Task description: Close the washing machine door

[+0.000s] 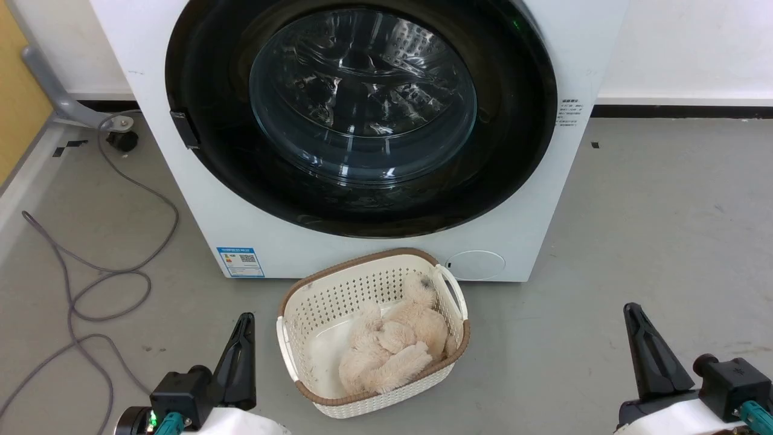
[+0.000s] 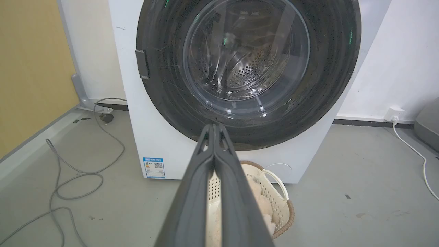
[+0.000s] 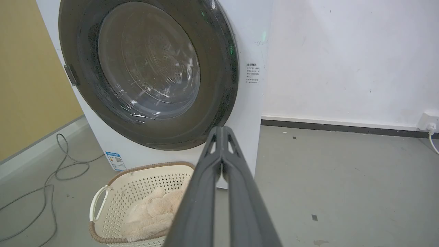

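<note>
Facing the white washing machine (image 1: 181, 199), the robot holds both arms low and well clear of it, the left pincer (image 1: 244, 323) and the right pincer (image 1: 633, 317) each with fingers pressed together on nothing. The washing machine door (image 1: 362, 115) lies flat against the front, its glass bowl seated in the drum, so the task looks complete. The risk is a latch (image 1: 184, 128) not fully caught: an unclicked door could swing out over the cream basket (image 1: 290, 314) standing just below. The loose grey cable (image 1: 121, 278) on the floor at the left could snag the robot if it rolls that way.
</note>
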